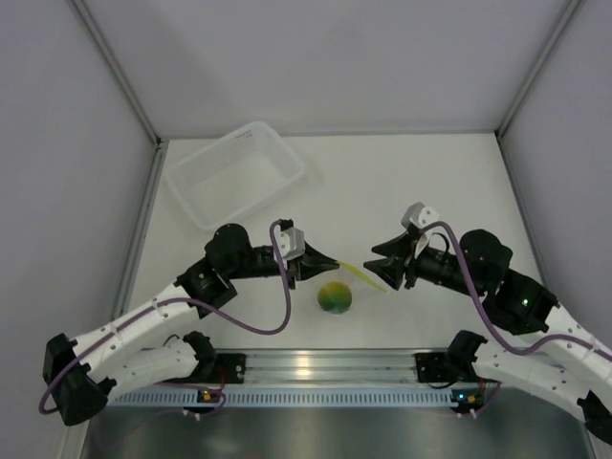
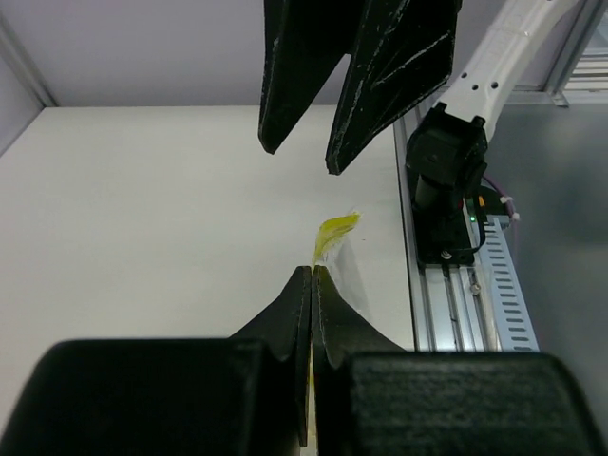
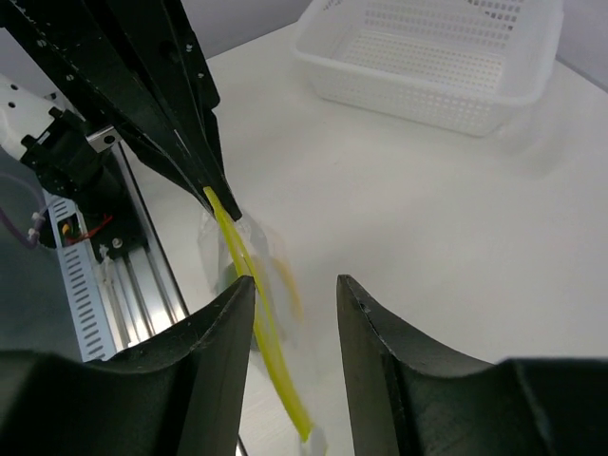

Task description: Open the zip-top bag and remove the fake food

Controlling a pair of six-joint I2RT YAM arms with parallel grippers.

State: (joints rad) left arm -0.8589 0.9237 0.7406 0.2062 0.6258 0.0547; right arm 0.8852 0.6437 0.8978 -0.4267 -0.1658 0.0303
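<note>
From above, the left gripper (image 1: pixel 328 262) pinched one end of the zip-top bag (image 1: pixel 361 274). The right gripper (image 1: pixel 376 266) stood with jaws apart at the other end. The fake food (image 1: pixel 335 296) hung just nearer, inside the bag.

Left wrist: fingers were shut on the yellow zip strip (image 2: pixel 336 231).

Right wrist: the film looked limp, light and slippery, so the stiffer strip seemed the surest hold.

The white table (image 1: pixel 430 182) bears one thing — a white basket (image 1: pixel 234 177).

Overhead, wrist close-ups sharing zip-top bag (image 1: pixel 363 277)
</note>
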